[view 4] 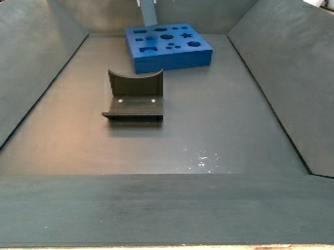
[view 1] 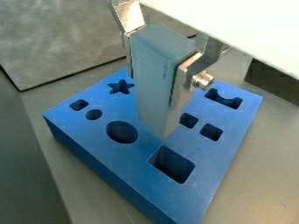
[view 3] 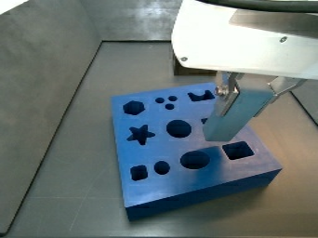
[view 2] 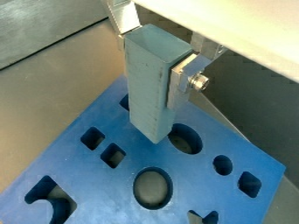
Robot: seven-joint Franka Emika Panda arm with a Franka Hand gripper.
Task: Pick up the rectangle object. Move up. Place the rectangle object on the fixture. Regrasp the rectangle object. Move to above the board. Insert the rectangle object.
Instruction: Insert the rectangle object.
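The rectangle object (view 1: 155, 83) is a pale blue block standing upright, and my gripper (view 1: 159, 48) is shut on its upper part. In both wrist views a silver finger (view 2: 186, 77) presses its side. The block (view 3: 232, 115) hangs over the board (view 3: 155, 153), a thick royal-blue slab with shaped holes. Its lower end is close to the square hole (view 3: 237, 149); whether it touches the board I cannot tell. The fixture (view 4: 133, 99), a dark notched holder, stands bare on the floor nearer the camera than the board (view 4: 170, 46). There the block (view 4: 146, 12) shows as a thin strip.
Sloping grey walls (view 4: 39, 93) enclose the grey floor (view 4: 196, 137) on both sides. The board (view 1: 105, 131) has star, round, hexagon and square holes around the block. The arm's white body (view 3: 243, 37) hangs over the board's far right.
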